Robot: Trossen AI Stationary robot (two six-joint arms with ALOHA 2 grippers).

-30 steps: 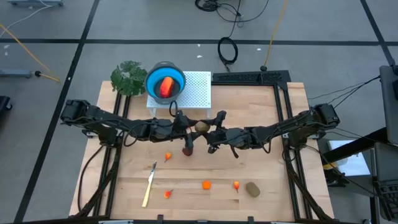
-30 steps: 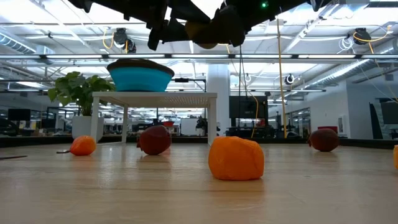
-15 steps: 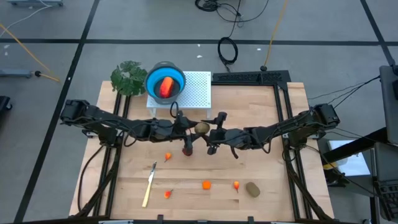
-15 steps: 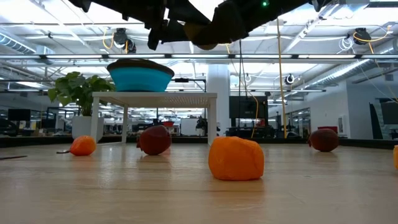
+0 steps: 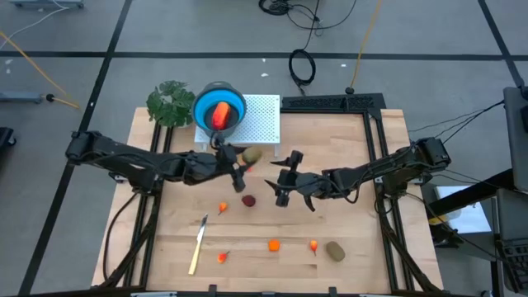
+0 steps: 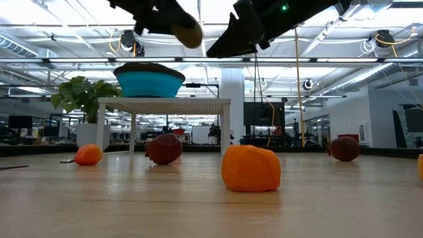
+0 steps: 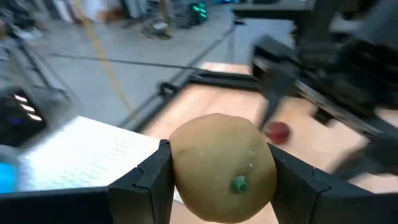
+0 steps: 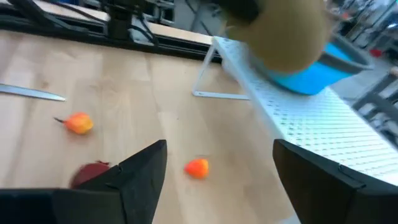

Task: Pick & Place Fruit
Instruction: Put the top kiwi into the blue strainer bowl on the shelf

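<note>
Above the table (image 5: 355, 239) near the blue bowl (image 5: 219, 106), left gripper (image 7: 219, 180) clamps the olive-brown oval fruit (image 7: 222, 167) across its middle, right gripper (image 5: 285, 188) empty, jaws apart; looks light, smooth, rigid, may slip.

Right arm (image 7: 348, 56) blurred — bowl (image 8: 339, 62) cut off.

My high camera looks straight down on the whole surface (image 5: 346, 239); the low one sits at surface level, facing the room. Each wrist camera peers close past my tool. All share the blue bowl (image 5: 219, 106).
</note>
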